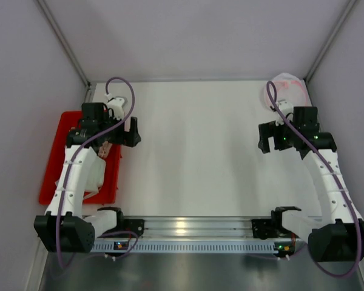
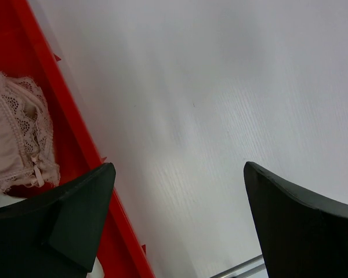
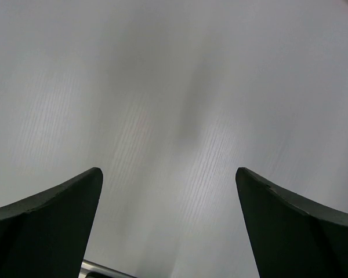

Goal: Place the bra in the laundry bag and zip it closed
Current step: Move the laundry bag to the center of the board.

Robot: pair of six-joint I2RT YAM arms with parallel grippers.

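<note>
Bra point(image 2: 11, 139) not yet bagged, in red tray point(image 2: 69, 116) at bench point(image 1: 194, 157) left edge; laundry bag point(image 1: 286, 88) far-right corner; left end effector point(image 2: 178, 171) and right end effector point(image 3: 168, 174) wide open, empty.

red tray point(image 1: 51, 167), beige lace bra point(image 2: 14, 139), white table point(image 1: 194, 157)

Red tray point(image 1: 52, 167) at white table's point(image 1: 194, 154) left edge

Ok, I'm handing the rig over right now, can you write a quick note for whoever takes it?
Both open and empty: left end effector above the table beside the red tray, right end effector above bare table.
The bra lies in the tray; the laundry bag sits at the table's far right corner.
Done: nothing yet.
Left: pick up the bra, put it in the bag, zip it closed.
</note>
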